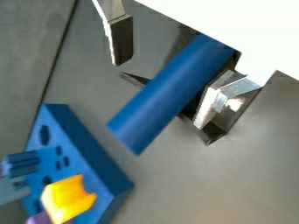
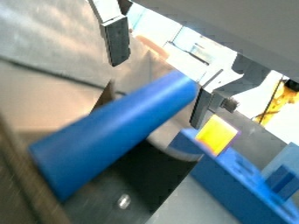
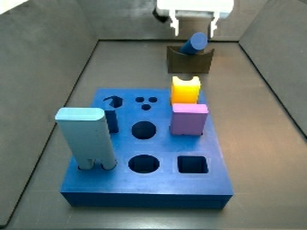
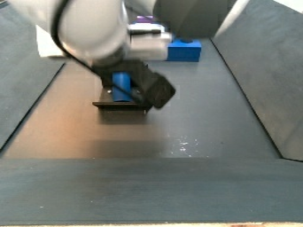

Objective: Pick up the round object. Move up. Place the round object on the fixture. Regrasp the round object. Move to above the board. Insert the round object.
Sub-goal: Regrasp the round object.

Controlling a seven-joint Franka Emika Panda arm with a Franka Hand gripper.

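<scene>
Fingers (image 1: 121, 39) of the gripper (image 1: 176, 66), flat silver plates with dark pads, stand spread to either side of the dark blue plain cylinder peg (image 1: 167, 89) without touching it. The peg lies in the curved notch of the small dark olive-brown fixture (image 3: 188, 61), which cradles it so a fresh grasp can be taken. The large thick blue holed board (image 3: 146, 148) sits near, its round holes free; regrasping seems the step in hand.

Round object (image 1: 170, 92): smooth matt blue plastic, plain, faint sheen.
Gripper (image 1: 176, 66), above the fixture: bare brushed-metal finger plates, dull dark pads.
Fixture (image 3: 188, 61): matt dark olive-brown block.
Board (image 3: 144, 184): smooth blue plastic, slightly glossy.
Floor (image 4: 166, 133): dark grey, semi-reflective.
</scene>
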